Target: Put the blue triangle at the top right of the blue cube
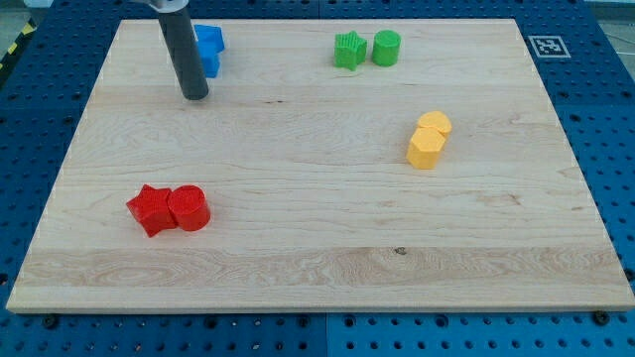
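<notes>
Two blue blocks sit together near the view's top left, partly hidden behind my rod. The upper one (209,39) has an angled outline. The lower one (210,64) shows as a blocky edge. I cannot tell for sure which is the triangle and which is the cube. My tip (194,96) rests on the board just below and slightly left of the blue pair, close to it; I cannot tell if it touches.
A green star (349,51) and a green cylinder (386,48) stand at the top middle. Two yellow blocks (428,140) sit right of centre. A red star (150,209) and a red cylinder (189,208) sit at lower left. The wooden board (317,258) ends on a blue pegboard.
</notes>
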You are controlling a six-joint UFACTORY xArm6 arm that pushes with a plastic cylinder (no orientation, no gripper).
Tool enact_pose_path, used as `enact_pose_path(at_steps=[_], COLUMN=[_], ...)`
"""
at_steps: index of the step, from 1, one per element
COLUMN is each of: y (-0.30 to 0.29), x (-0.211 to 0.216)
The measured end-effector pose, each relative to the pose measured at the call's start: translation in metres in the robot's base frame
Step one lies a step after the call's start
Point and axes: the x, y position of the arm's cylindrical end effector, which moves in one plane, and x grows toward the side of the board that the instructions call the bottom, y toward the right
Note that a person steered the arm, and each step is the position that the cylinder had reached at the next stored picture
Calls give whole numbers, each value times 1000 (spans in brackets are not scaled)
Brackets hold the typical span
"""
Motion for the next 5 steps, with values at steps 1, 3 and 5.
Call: enact_pose_path(at_steps=[1, 3, 5], y=[-11, -23, -23], x=[-13, -58, -99])
